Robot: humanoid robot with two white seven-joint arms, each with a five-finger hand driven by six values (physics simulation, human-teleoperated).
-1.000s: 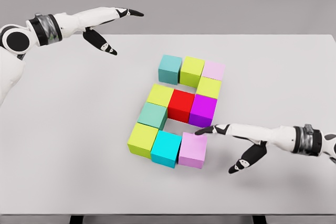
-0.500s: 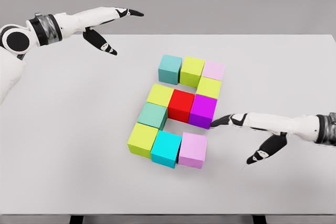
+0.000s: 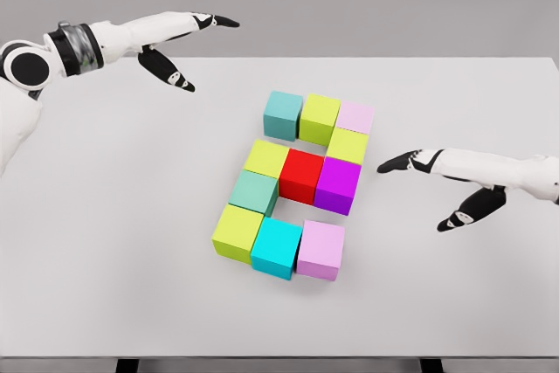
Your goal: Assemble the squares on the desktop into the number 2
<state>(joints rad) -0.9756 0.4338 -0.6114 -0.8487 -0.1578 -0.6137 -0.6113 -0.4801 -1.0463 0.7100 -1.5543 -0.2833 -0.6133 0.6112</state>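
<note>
**Right hand pulls back from the block figure**

Since a second ago, the right hand (image 3: 437,183) has drawn away from the pale-pink cube (image 3: 320,250) toward three o'clock; it now hovers beside the magenta cube (image 3: 339,184), apart from it, fingers extended flat, thumb hanging down, holding nothing.

Head view: matte, sharp-edged cubes sit packed together mid-table, forming a blocky 2: teal (image 3: 283,115), yellow-green (image 3: 320,118) and lilac (image 3: 355,116) on top, a red cube (image 3: 302,174) at centre, cyan (image 3: 278,247) on the bottom row. The smooth grey table (image 3: 113,242) carries them. At ten o'clock the left hand (image 3: 179,45) is unchanged, open and empty, well apart.
</note>
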